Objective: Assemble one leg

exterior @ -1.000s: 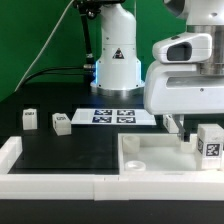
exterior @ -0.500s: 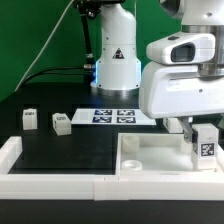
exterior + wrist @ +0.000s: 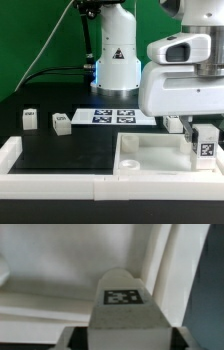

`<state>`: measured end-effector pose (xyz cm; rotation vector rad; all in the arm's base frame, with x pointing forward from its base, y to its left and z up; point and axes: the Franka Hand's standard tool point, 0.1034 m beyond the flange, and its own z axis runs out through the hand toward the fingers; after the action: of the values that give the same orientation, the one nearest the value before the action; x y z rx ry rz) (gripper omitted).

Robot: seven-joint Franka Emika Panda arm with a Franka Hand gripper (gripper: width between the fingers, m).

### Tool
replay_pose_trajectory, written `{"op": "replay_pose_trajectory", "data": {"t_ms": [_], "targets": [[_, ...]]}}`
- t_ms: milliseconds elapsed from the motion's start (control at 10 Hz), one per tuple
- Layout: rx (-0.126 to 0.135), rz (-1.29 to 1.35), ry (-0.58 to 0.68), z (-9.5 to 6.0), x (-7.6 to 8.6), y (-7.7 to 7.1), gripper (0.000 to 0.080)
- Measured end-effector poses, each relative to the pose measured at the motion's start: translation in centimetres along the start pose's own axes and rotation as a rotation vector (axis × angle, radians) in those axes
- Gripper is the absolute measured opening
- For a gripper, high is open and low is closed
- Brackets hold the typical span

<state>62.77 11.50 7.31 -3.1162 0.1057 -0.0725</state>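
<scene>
While three spare legs sit on the black tabletop, the claw is clamped on a leg, holding it upright at the tray's corner on the exterior view's right, tag showing.

The black bench carries three small white legs, the marker board and a white tray.

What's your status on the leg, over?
Gripper shut on the leg. Leg upright, low over the tray, at the exterior view's right edge. Nothing seen in the way.
</scene>
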Motion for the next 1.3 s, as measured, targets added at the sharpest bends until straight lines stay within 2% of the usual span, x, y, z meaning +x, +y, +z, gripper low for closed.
{"op": "replay_pose_trajectory", "data": {"t_ms": [300,700,900,1200,1300], "targets": [[0.022,0.428,0.007,0.08,-0.4,-0.37,0.029],[0.042,0.955,-0.01,0.18,-0.41,-0.17,0.0291],[0.044,1.211,-0.015,0.19,-0.43,-0.26,0.0291],[0.046,1.428,-0.022,0.19,-0.44,-0.27,0.0291],[0.046,1.385,-0.021,0.21,-0.45,-0.3,0.0406]]}}
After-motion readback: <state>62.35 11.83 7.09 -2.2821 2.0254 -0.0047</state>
